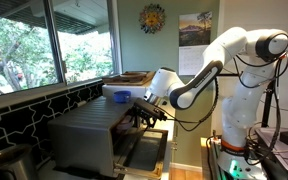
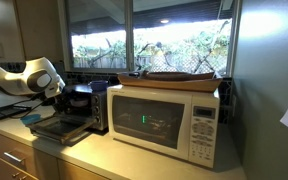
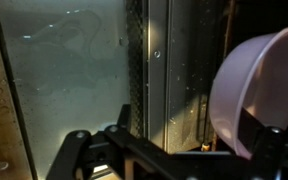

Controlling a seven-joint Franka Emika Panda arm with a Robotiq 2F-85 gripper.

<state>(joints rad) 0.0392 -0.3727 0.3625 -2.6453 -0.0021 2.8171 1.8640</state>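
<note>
Two fingers [image 3: 72, 150]: black, spread wide across the bottom of the wrist view with nothing held between them, so open and empty.
Glass door [image 3: 74, 70]: streaked pane filling the left half of the wrist view. In an exterior view it hangs folded down flat [image 2: 59, 128] at the front of the oven, and the fingers hover just over it; I cannot tell whether they touch it.
Bowl [image 3: 252, 90]: pale, pink-lilac in the wrist view, at that view's right edge just above the finger on that side. It sits in the oven's open mouth, near the wrist.
Toaster oven [image 1: 89, 130]: grey box on the worktop, its mouth open toward the arm.
Arm [image 1: 224, 55]: white, bent over from its base and reaching down to the oven's front.
Worktop [image 2: 104, 150]: light surface over wooden drawers, carrying the oven and the microwave side by side.
Microwave [image 2: 164, 118]: cream, door shut, a green reflection on its glass, just beside the oven.
Wooden tray [image 2: 179, 78]: lies flat on top of the microwave.
Windows [image 2: 174, 40]: behind the appliances — green foliage outside.
Wall: a sun ornament [image 1: 153, 17] and a calendar [image 1: 195, 30] hang above the arm.
</note>
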